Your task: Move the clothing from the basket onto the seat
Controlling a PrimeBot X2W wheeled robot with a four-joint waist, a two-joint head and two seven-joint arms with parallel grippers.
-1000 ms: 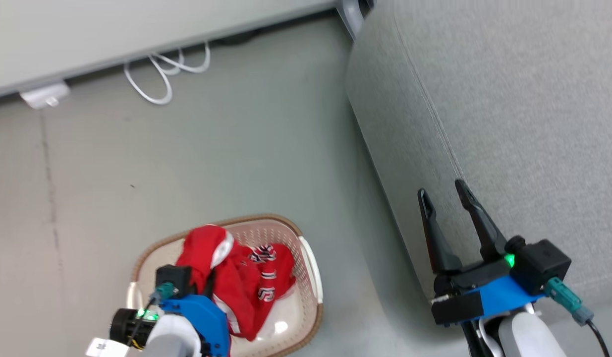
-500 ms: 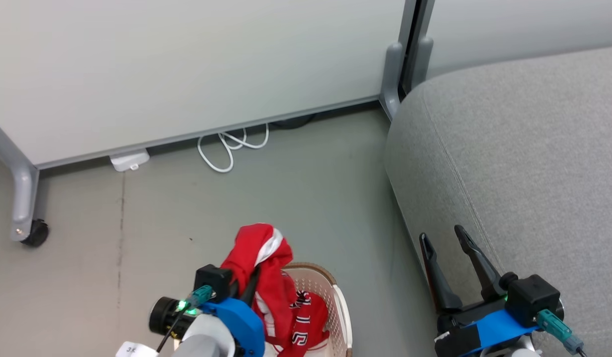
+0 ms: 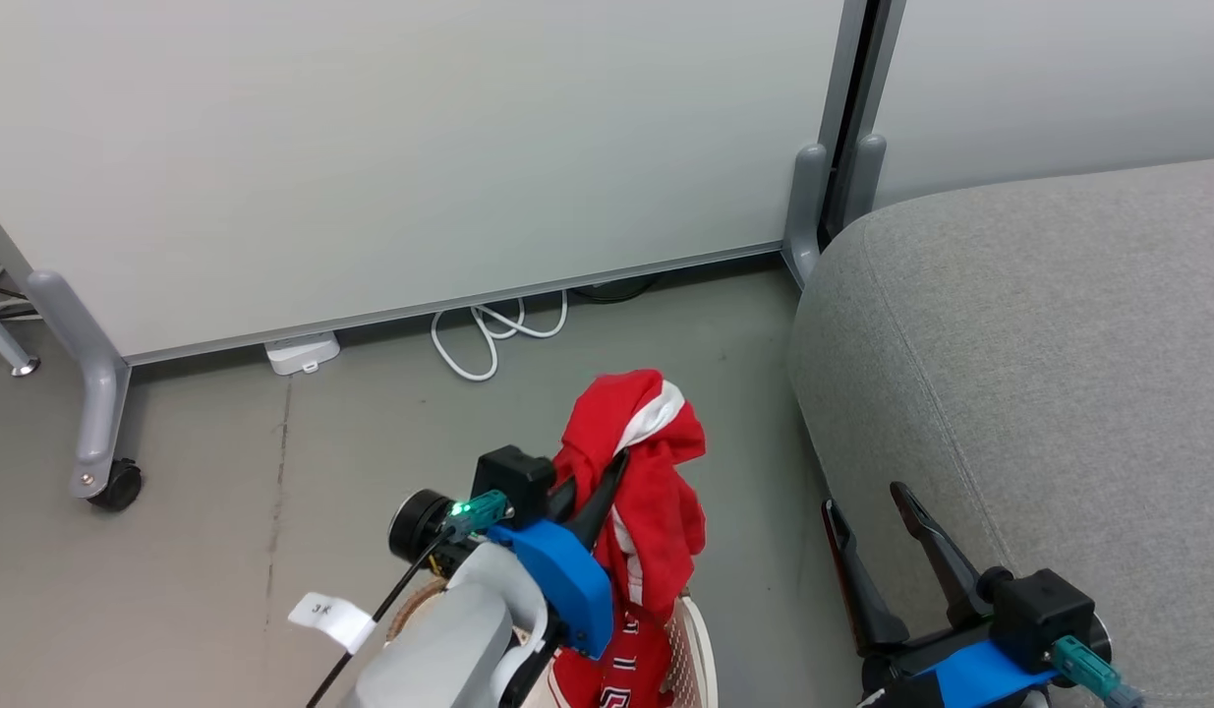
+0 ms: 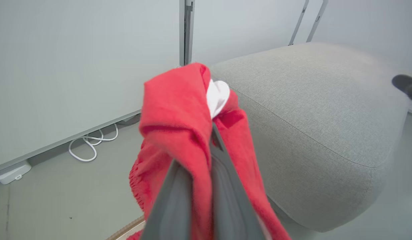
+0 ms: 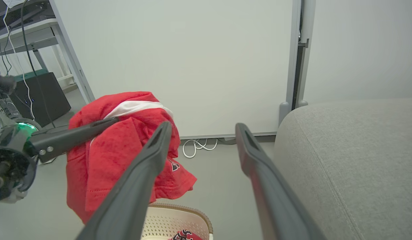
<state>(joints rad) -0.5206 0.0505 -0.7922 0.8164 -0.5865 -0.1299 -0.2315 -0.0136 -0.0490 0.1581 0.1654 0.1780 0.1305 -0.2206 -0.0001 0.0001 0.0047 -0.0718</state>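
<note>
You've got a pale wall panel (image 3: 420,147) across the top of the head view. The grey seat (image 3: 1039,374) takes the right side, mid-frame down to the lower right corner, w/ a seam running diagonally down the cushion. Grey floor (image 3: 223,511) covers lower left and centre.

One red garment (image 3: 656,492), white trim at its top, hangs at bottom centre above the basket (image 3: 703,644), left of the seat and apart from it. The basket sits at the bottom edge, centre: you see a bit of rim and perforated wall. Lettered red fabric (image 5: 185,235) lies inside it, at the bottom of the right wrist view.

Your left tool (image 3: 607,472), bottom centre, is pressed together, pinching the hanging garment near its top. Your right tool (image 3: 865,498), lower right, is spread wide, just beside the seat's front edge.

A white cable (image 3: 489,339) loops on the floor at the panel's base, centre. A caster (image 3: 115,485) sits mid-left.
</note>
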